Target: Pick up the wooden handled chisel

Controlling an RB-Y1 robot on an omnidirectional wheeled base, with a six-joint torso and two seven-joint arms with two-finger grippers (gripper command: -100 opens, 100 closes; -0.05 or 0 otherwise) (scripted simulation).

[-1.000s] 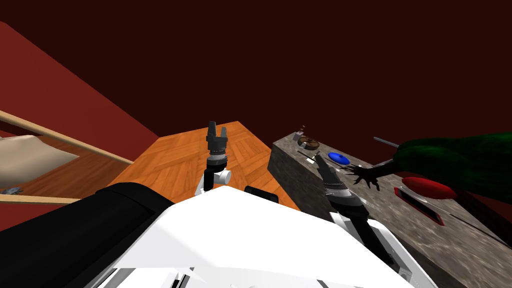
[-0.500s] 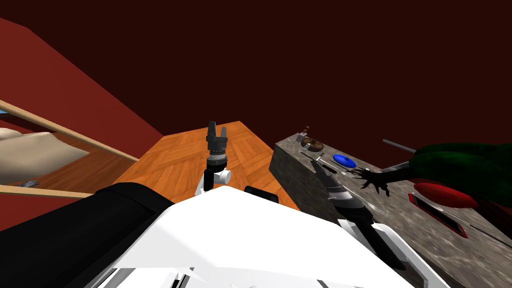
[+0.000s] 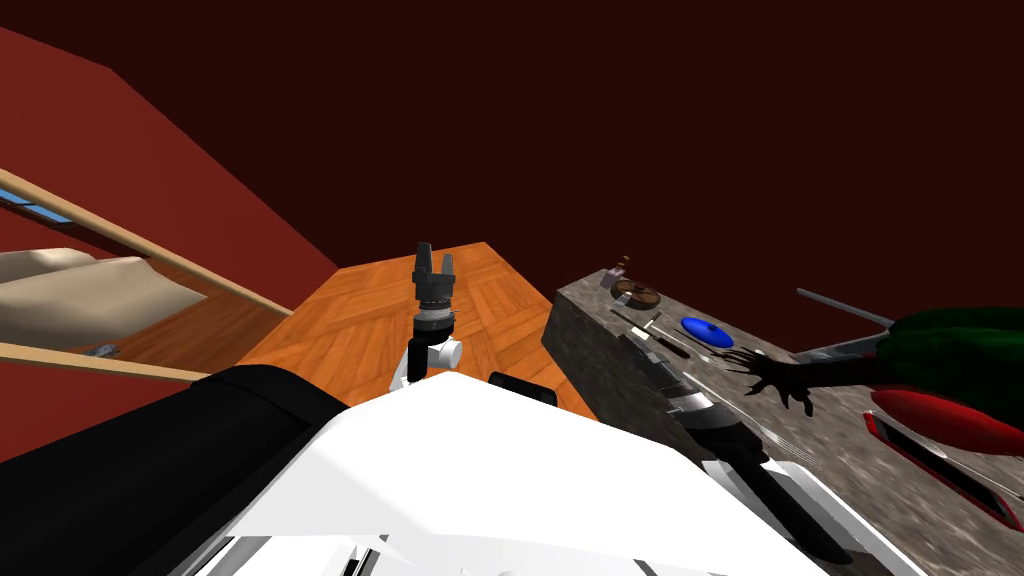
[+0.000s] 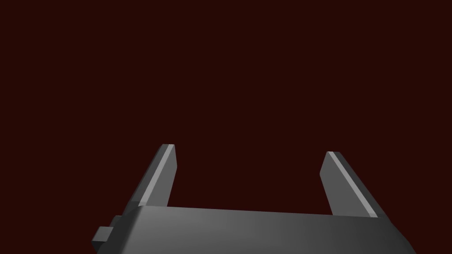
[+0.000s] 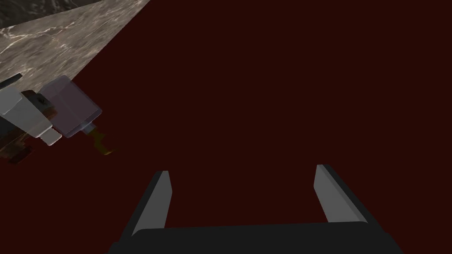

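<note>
A slim dark tool with a pale part [image 3: 650, 334], which may be the chisel, lies on the grey stone counter [image 3: 590, 345] near its left end. My right gripper [image 3: 630, 343] hovers just beside it at the counter's near edge. In the right wrist view the right gripper [image 5: 240, 176] is open with nothing between its fingers and faces a dark red wall. My left gripper [image 3: 433, 258] is held out over the orange wood floor. Seen from its wrist, the left gripper [image 4: 249, 150] is open and holds nothing.
On the counter sit a blue disc [image 3: 707, 332], a brown round thing [image 3: 636, 293], a small clear bottle [image 3: 617, 275] [image 5: 73, 106], a black claw-like plant base [image 3: 775, 375] under green foliage [image 3: 960, 340], and a red object [image 3: 940, 420]. The wood floor [image 3: 350, 320] lies left.
My view has swung, so the counter's things slid right and down in the picture. The right gripper now sits farther from the blue disc, nearer the counter's left edge. The left arm is unmoved.
</note>
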